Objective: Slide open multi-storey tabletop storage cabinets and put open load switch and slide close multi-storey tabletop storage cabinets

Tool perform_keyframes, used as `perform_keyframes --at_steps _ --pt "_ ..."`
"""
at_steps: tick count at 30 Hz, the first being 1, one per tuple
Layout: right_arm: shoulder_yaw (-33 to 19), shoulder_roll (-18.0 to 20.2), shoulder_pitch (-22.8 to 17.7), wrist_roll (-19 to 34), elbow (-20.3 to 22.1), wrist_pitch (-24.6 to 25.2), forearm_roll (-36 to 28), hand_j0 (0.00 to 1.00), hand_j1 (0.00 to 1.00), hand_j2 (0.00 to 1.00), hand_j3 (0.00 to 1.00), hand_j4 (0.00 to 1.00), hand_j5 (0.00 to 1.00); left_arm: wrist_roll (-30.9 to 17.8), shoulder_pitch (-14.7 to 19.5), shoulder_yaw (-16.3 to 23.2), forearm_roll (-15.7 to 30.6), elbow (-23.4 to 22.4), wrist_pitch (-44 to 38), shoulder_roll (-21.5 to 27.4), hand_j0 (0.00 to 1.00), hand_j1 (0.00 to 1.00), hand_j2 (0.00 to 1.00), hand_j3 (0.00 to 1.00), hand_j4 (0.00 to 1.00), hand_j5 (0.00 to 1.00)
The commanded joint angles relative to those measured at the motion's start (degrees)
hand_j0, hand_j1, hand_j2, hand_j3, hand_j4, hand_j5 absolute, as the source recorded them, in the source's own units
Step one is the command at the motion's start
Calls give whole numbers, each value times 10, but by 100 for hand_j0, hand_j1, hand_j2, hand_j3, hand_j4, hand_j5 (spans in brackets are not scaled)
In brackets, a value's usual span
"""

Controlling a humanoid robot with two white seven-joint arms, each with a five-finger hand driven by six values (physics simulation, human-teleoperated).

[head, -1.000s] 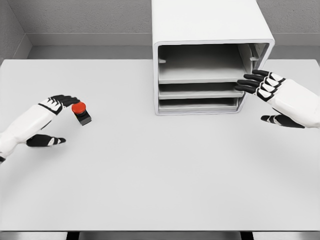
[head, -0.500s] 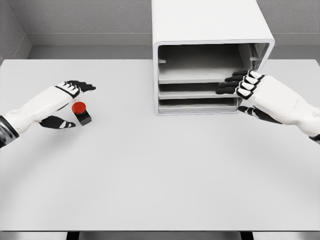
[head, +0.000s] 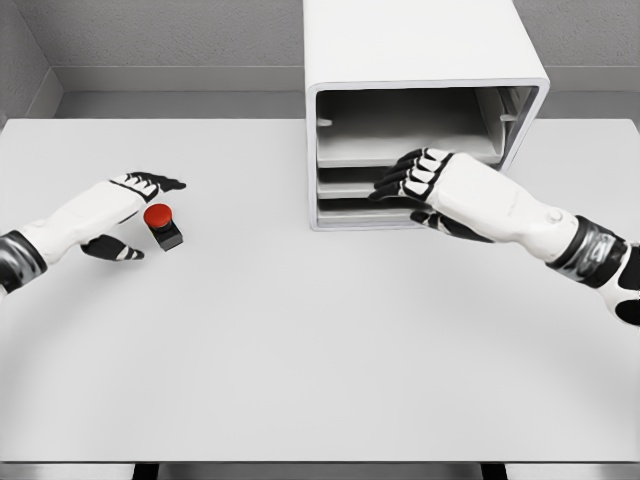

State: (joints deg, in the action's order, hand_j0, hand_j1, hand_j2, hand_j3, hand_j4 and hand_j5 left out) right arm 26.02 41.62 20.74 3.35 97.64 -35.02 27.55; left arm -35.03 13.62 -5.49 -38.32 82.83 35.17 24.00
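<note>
- Right robot hand, fingers curled, hides the storage cabinet middle tier's front; grip unclear.
- It has moved leftward.
- Left robot hand stays open beside the red load switch.

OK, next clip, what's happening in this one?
A two-armed robot is working at a white table with a small storage cabinet of three shelves. Its right hand reaches across the cabinet's open front at the middle shelf, fingers curled there; whether it grips anything is unclear. The left hand sits open around a red-buttoned switch on the table, fingers above, thumb below, not gripping. The switch is not yet in the cabinet.
</note>
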Motion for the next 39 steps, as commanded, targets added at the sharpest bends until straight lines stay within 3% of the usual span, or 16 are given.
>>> perform_keyframes --at_steps 1,13,18,26,39 --pt "3 -10 1 3 -15 0 -3 72 72 72 72 72 72 0 0 3 -3 -5 -2 0 100 100 100 100 100 100" --pt "2 -52 54 8 -110 0 -6 72 72 72 72 72 72 0 4 7 0 7 -2 -7 99 99 99 99 99 99" --pt "3 -74 66 16 -130 0 -5 72 72 72 72 72 72 0 2 7 4 15 -2 -6 99 99 99 99 99 99" --pt "6 -91 79 17 -163 0 -3 72 72 72 72 72 72 0 4 16 3 13 -2 -2 85 85 85 85 85 85" --pt "6 -112 108 42 -235 0 10 73 73 73 73 73 73 0 3 13 2 8 -2 2 80 80 80 80 80 80"
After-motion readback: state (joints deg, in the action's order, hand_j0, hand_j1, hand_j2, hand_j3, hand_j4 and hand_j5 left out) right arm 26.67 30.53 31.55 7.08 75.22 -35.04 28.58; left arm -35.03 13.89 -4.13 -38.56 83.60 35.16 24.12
